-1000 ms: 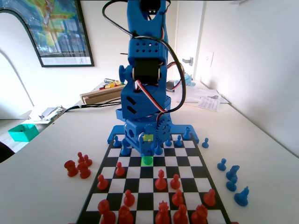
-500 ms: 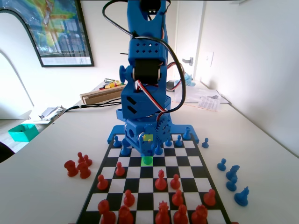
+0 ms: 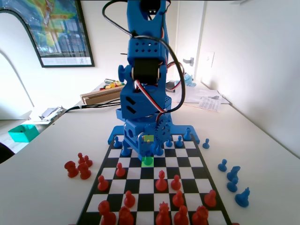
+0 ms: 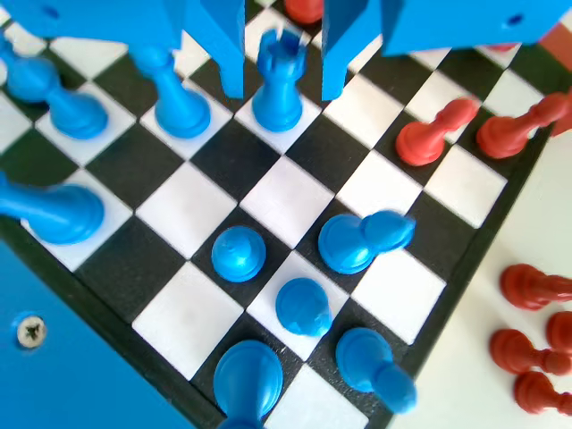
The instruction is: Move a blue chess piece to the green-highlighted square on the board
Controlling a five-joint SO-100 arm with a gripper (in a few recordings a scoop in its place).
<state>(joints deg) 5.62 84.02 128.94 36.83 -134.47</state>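
Note:
In the fixed view my gripper (image 3: 147,151) hangs low over the far rows of the board (image 3: 146,186), right behind the green-highlighted square (image 3: 147,161). The wrist view shows the gripper (image 4: 283,93) open, its jaws either side of a taller blue piece with a notched top (image 4: 277,85) on a white square, with a gap on each side. Two short round-headed blue pawns (image 4: 239,253) (image 4: 303,307) stand nearer the board's (image 4: 286,201) corner, apart from the jaws. A duller yellow-green patch (image 3: 148,138) shows over the gripper.
Other blue pieces (image 4: 170,89) stand left of the jaws, and a blue piece (image 4: 362,241) leans beside the pawns. Red pieces (image 3: 161,180) fill the near rows. Off the board lie red pieces (image 3: 77,166) at left and blue ones (image 3: 232,176) at right.
The arm has eased slightly to the left in the fixed view. No piece has moved.

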